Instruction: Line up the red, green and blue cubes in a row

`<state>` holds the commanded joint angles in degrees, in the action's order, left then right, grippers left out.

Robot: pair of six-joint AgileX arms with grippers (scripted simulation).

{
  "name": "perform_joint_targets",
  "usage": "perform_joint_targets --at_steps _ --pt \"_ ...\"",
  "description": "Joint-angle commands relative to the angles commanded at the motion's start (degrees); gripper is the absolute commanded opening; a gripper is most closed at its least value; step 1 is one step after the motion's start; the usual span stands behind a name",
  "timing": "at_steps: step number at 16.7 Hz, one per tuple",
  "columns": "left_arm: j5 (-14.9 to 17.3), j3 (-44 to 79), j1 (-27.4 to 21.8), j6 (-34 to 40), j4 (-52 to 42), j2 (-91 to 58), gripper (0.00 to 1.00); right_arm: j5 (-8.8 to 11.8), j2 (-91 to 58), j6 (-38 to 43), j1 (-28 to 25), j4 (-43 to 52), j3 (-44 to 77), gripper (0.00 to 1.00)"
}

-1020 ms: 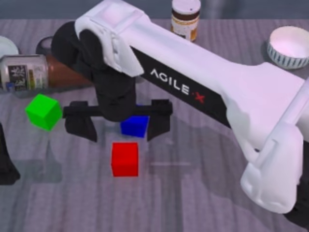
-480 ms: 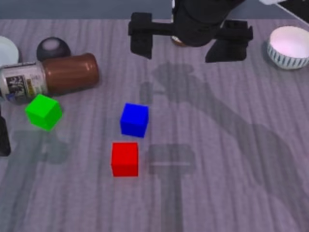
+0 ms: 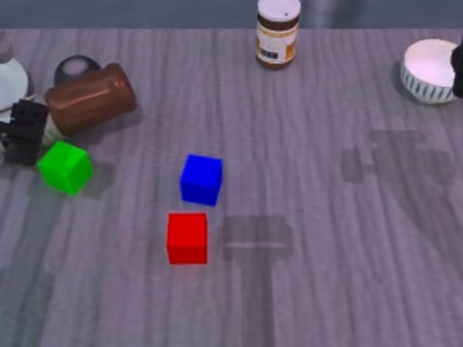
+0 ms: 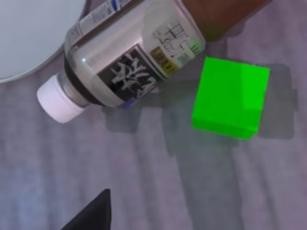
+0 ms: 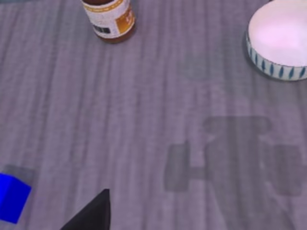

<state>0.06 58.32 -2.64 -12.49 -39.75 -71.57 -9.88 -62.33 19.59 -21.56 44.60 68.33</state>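
The green cube (image 3: 65,168) lies at the left, just in front of a lying brown bottle (image 3: 90,107). Near the middle sit the blue cube (image 3: 201,179) and, close in front of it, the red cube (image 3: 187,238). My left gripper (image 3: 22,132) hovers open at the left edge, over the bottle's labelled end and beside the green cube (image 4: 230,98); one fingertip (image 4: 93,215) shows. My right arm (image 3: 459,69) is pulled back to the right edge by the bowl, gripper open, holding nothing; the blue cube (image 5: 12,197) is far from its fingertip (image 5: 96,213).
A white bowl (image 3: 432,70) stands at the back right and a labelled jar (image 3: 278,32) at the back middle. A dark ball (image 3: 76,69) and a white plate (image 3: 11,76) lie behind the bottle (image 4: 129,67).
My right arm has drawn away from above the blue cube to the back and then off to the right edge. My left gripper has moved in over the bottle's labelled end. The cubes have not moved.
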Motion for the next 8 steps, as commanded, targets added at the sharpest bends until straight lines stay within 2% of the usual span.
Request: perform_joint_targets --at_steps 4,8 --pt "-0.06 15.94 -0.73 -3.55 -11.59 -20.58 1.0 1.71 25.05 -8.38 8.44 -14.72 -27.37 1.0" --pt "-0.04 29.76 -1.32 -6.43 -20.75 -36.59 1.0 4.84 43.72 -14.5 14.91 -28.64 -48.59 1.0"
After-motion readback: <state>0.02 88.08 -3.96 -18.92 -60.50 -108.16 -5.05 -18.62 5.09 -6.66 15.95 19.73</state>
